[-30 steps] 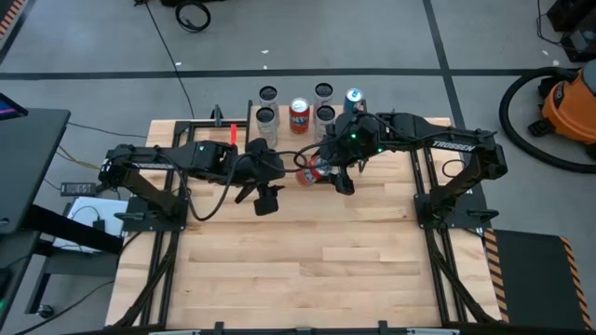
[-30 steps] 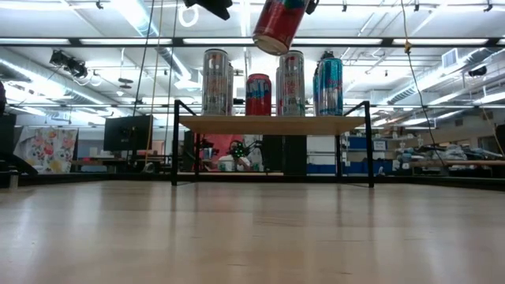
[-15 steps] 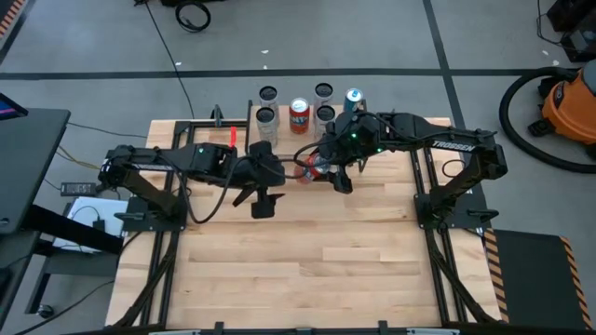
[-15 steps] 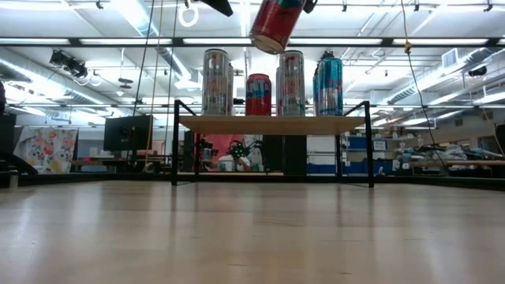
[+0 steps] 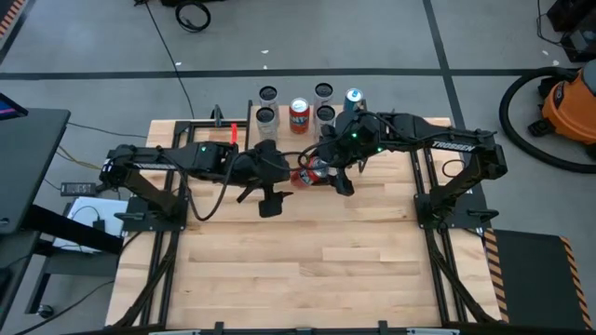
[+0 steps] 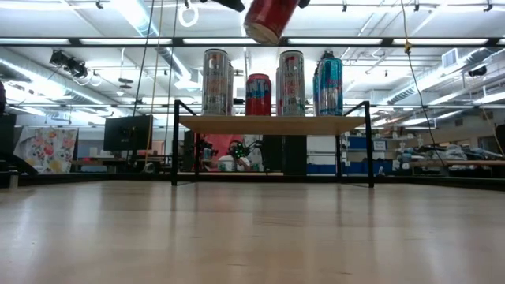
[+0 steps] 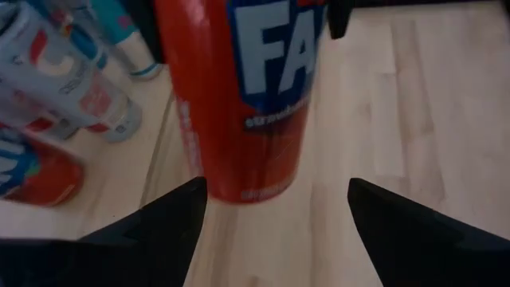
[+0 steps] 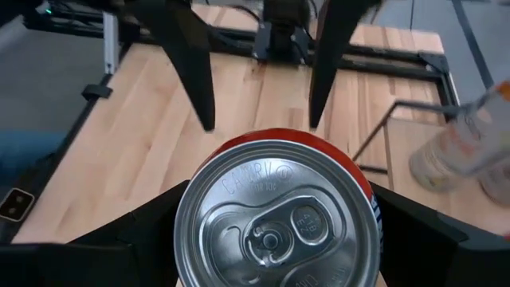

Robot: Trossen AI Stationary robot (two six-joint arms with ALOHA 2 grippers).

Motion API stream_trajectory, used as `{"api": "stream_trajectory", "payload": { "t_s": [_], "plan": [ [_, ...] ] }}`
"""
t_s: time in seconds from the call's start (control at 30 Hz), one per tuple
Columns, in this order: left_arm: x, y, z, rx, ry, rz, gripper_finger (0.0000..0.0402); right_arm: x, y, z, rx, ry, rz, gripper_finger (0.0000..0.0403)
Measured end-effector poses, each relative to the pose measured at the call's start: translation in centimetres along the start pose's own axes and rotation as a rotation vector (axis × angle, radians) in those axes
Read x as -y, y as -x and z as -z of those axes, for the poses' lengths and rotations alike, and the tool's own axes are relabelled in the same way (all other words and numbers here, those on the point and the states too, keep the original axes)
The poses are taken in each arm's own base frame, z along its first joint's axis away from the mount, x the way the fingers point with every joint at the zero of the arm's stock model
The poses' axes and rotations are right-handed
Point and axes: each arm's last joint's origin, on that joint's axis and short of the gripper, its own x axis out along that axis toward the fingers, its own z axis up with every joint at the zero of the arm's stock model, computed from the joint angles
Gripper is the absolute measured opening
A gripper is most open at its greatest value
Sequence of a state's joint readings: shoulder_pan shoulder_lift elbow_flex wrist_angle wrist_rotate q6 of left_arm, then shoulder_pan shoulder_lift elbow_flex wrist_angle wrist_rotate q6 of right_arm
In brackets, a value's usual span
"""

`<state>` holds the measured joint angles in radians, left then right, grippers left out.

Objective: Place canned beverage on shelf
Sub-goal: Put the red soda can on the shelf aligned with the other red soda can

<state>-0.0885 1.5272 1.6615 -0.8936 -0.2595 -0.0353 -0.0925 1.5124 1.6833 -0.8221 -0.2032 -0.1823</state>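
Note:
A red canned beverage [image 5: 306, 175] hangs high above the table, in front of the shelf [image 6: 272, 124]. My right gripper [image 8: 279, 195] is shut on its top end. My left gripper [image 7: 275, 199] stands open around the can's bottom end [image 7: 255, 187]. One of its fingers is well clear of the can, and the other fingertip [image 7: 191, 195] is close beside it; whether that one touches, I cannot tell. Several other cans [image 6: 292, 83] stand upright on the shelf's wooden board. My right gripper pinches the red can's wall just below its top rim [image 8: 365, 185], one finger on each side. The fingers come from the table's right, slanting down, and the lid [image 8: 275, 215] faces back along them. The can is lifted clear and tilted, its bottom end [image 6: 263, 31] lowest.
The shelf stands at the table's far edge on thin black legs [image 6: 174, 142]. A red tab sits on my left arm. The wide wooden tabletop [image 5: 307, 261] stretches toward the near edge.
The red can has tipped farther from upright in my right gripper. Its bottom end has risen a little and swung toward the table's left.

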Motion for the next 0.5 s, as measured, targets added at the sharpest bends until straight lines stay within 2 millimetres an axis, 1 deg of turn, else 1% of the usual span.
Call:
{"api": "stream_trajectory", "payload": {
  "t_s": [0.1,0.5],
  "plan": [
    [0.1,-0.3,-0.4,0.035,0.015,0.039,0.0316,-0.1,0.0,-0.2,0.023,0.016,-0.027,0.0327],
    [0.3,-1.4,-0.8,0.057,0.025,0.035,0.0316,-0.5,-0.1,-0.3,0.043,0.011,-0.094,0.0327]
  ]
}}
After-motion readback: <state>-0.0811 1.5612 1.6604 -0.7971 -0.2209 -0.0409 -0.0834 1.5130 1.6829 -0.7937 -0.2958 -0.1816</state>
